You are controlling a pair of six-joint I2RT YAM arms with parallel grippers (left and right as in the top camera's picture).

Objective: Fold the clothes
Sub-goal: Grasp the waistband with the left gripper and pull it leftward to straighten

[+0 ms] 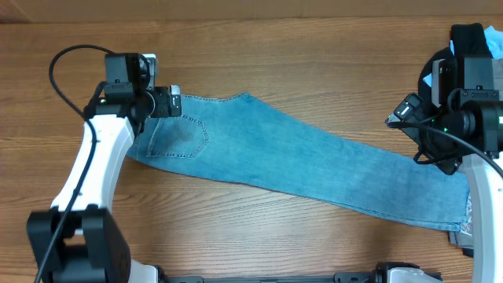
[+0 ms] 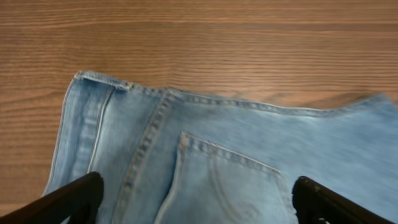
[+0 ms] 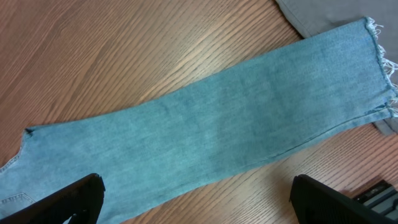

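The light blue jeans (image 1: 299,161) lie flat, folded lengthwise, and run diagonally from the waist at the left to the hem at the lower right. A stitched back pocket (image 1: 185,135) faces up. My left gripper (image 1: 167,101) is open and empty, hovering over the waist end. In the left wrist view its fingers (image 2: 196,202) straddle the pocket (image 2: 230,186). My right gripper (image 1: 399,116) is open and empty above the table by the lower leg. The right wrist view (image 3: 199,199) shows the leg (image 3: 217,124) and frayed hem (image 3: 382,68).
A grey cloth (image 3: 311,15) lies partly under the hem end and also shows in the overhead view (image 1: 464,232). A black garment (image 1: 470,35) and a blue item (image 1: 428,79) sit at the far right edge. Wooden table (image 1: 275,55) all round.
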